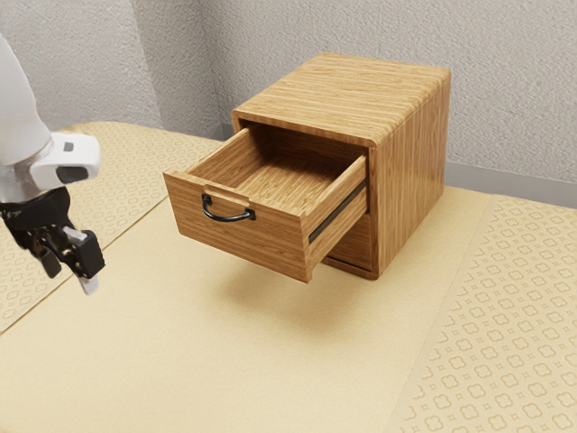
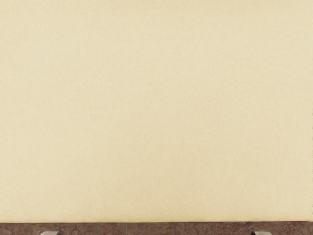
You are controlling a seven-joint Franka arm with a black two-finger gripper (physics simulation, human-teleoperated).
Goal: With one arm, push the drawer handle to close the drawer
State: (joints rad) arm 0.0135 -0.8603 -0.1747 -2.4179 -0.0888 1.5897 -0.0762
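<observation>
In the exterior view, the wooden drawer stands pulled well out of its cabinet, and its inside shows from above. A black curved handle is fixed to the drawer's front panel. My gripper hangs at the exterior view's left, in front of the drawer front and apart from it, pointing down with its fingers spread and nothing between them. The wrist view has the tips of my gripper far apart at its lower edge.
Pale cream tabletop lies under the drawer and the hand, with patterned areas at both sides. A grey wall rises behind the cabinet. In the wrist view, a dark reddish-brown strip borders the cream surface.
</observation>
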